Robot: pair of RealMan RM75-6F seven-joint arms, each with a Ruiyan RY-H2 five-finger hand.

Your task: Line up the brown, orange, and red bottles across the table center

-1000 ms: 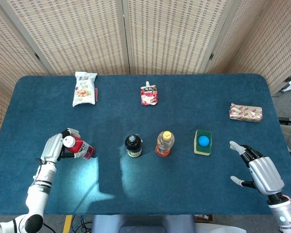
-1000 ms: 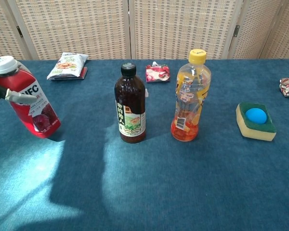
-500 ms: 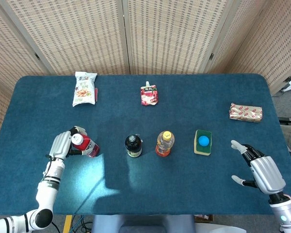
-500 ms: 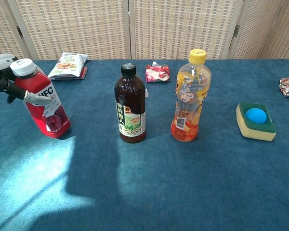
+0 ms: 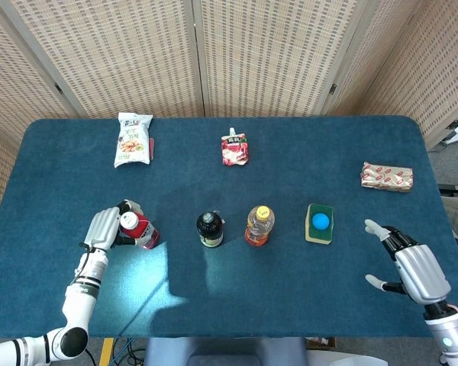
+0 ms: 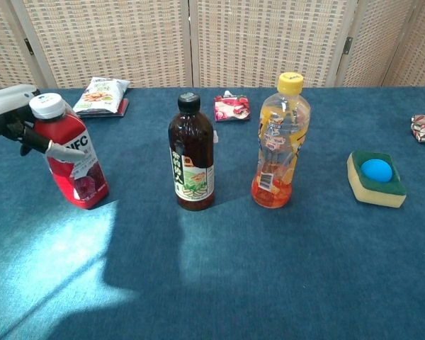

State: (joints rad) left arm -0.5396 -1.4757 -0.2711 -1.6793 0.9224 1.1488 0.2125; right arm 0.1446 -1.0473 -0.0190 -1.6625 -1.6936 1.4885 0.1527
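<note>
My left hand [image 5: 105, 227] holds the tilted red bottle [image 6: 72, 160] left of the upright brown bottle [image 6: 191, 153] and orange bottle [image 6: 280, 142] at centre; my right hand [image 5: 414, 268] waits, fingers spread, empty. Only placement remains, I judge.

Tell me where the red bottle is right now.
The red bottle is at the left of both views, tilted and held by the left hand, with the brown bottle its nearest neighbour to the right.

brown bottle [image 6: 192, 154] blocks rightward, gap between
</note>
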